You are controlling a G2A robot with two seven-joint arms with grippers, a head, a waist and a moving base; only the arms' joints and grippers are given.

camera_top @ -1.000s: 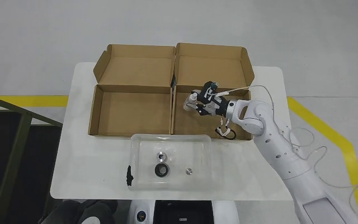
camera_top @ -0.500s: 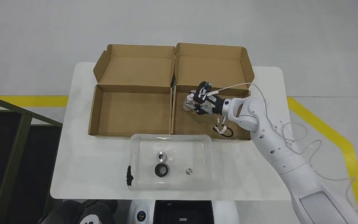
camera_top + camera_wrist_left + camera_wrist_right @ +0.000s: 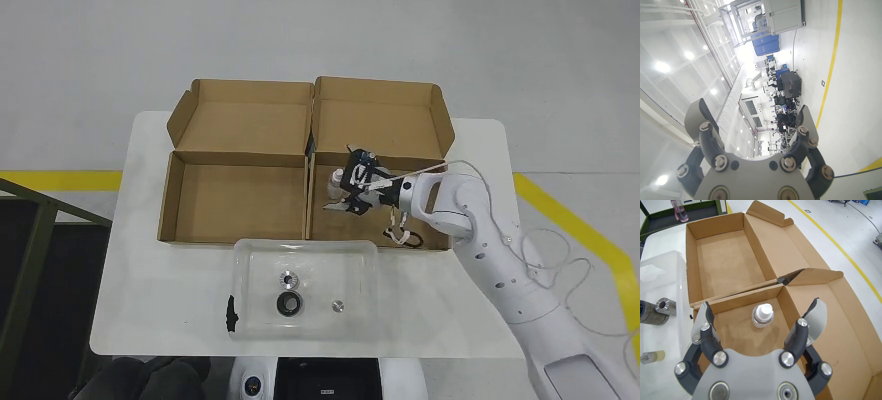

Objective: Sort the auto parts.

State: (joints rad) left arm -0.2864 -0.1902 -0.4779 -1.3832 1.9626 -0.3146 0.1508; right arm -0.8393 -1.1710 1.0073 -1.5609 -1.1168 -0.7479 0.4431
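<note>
While our right gripper (image 3: 761, 304) hangs with fingers spread, we see the wrapped white part (image 3: 762, 317) standing just beyond them in the right cardboard box, near the neighbouring box (image 3: 725, 262).

The top camera looked down at a slant from well above the table's middle, taking in the whole table (image 3: 140, 290), the right box, the left box (image 3: 235, 200) beside it and the clear bin (image 3: 245, 262) just in front. The right wrist camera sat close over the right box (image 3: 745, 338), facing across it toward the left box (image 3: 725, 262) and the clear bin (image 3: 662, 262); both views shared these. The left wrist camera faced away from the right box, seemingly up into the hall.
</note>
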